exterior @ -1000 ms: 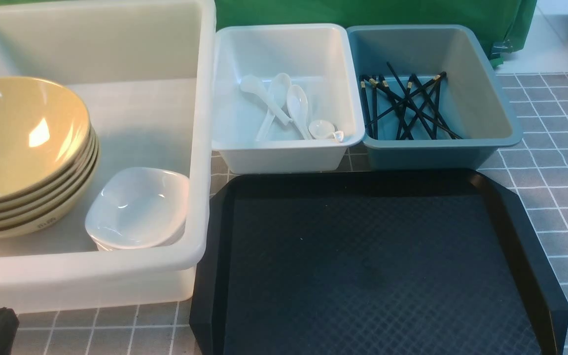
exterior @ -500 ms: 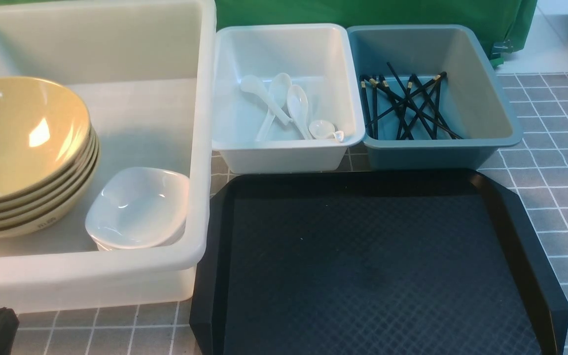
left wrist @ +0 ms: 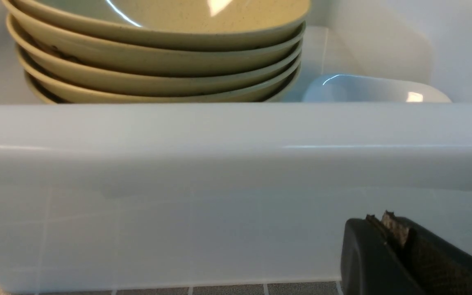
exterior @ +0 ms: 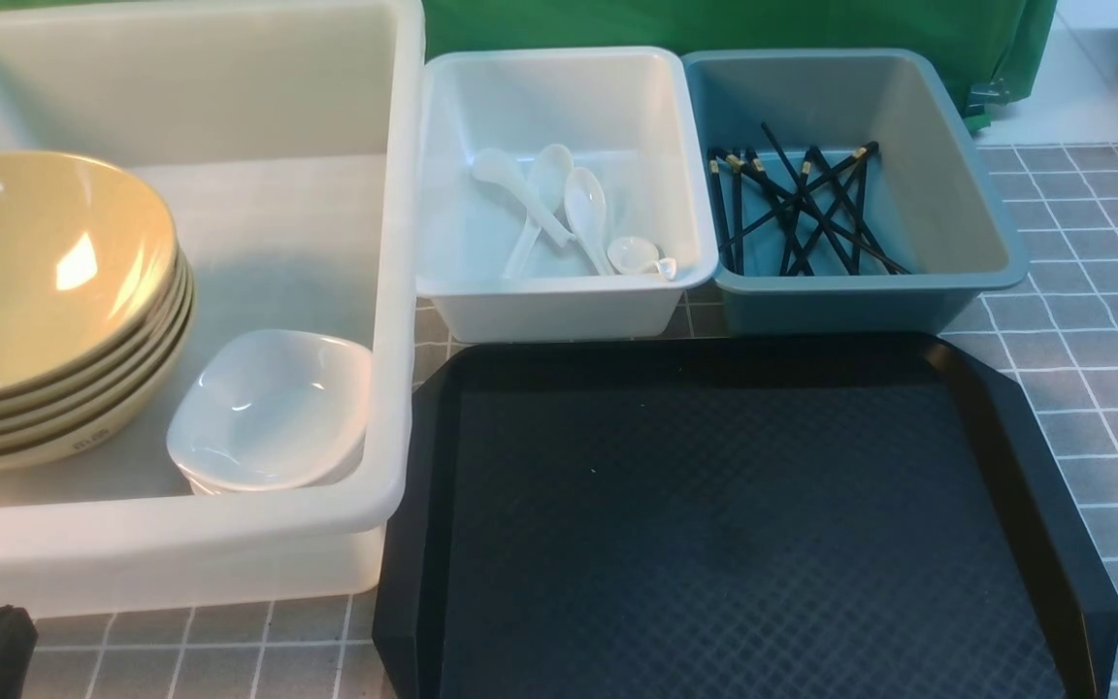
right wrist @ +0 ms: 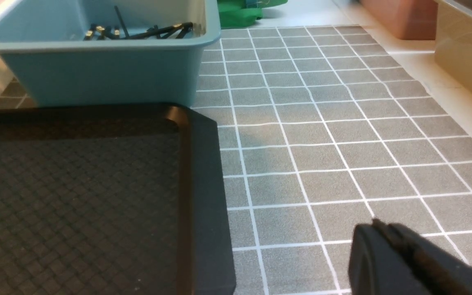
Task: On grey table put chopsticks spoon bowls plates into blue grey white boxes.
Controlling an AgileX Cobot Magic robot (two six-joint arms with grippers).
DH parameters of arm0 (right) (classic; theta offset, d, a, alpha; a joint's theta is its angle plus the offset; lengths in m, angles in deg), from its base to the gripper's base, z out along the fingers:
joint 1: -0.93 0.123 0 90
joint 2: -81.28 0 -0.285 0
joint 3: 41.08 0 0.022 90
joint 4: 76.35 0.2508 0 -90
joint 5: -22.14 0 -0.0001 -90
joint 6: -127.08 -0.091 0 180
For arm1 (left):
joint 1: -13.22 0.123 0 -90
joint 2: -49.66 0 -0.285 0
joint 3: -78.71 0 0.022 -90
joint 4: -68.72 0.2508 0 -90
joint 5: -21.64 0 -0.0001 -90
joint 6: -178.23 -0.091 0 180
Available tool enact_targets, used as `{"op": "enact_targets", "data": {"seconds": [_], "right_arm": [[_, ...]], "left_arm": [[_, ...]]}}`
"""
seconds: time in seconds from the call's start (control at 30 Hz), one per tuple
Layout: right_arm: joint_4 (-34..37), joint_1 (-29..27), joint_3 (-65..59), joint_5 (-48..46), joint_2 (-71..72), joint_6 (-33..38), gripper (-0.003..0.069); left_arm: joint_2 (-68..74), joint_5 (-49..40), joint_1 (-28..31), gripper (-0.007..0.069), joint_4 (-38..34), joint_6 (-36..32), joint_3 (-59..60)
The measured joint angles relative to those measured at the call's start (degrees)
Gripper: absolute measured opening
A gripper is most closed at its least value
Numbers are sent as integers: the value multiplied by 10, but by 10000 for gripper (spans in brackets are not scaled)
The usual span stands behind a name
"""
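Both end effectors (left wrist: pixel 387 229) (right wrist: pixel 383 233) are clenched empty while glossy, slippery, breakable yellowish-olive bowls (exterior: pixel 45 282), best gripped at the rim, are stacked in the translucent whitish tub (exterior: pixel 394 291) at the worktop's left edge.

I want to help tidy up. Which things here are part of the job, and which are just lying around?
Part of the job:
- bowls and plates, in the big tub
- spoons, in the white bin
- chopsticks, in the blue bin
- table

Just lying around:
- black tray, nothing on it
- green cloth behind the bins
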Motion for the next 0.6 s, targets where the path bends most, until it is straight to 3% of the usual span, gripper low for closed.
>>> {"op": "enact_targets", "data": {"seconds": [0.6], "right_arm": [[0,0,0,0,0,0,45]], "left_arm": [[0,0,0,-7,0,0,0]]}}
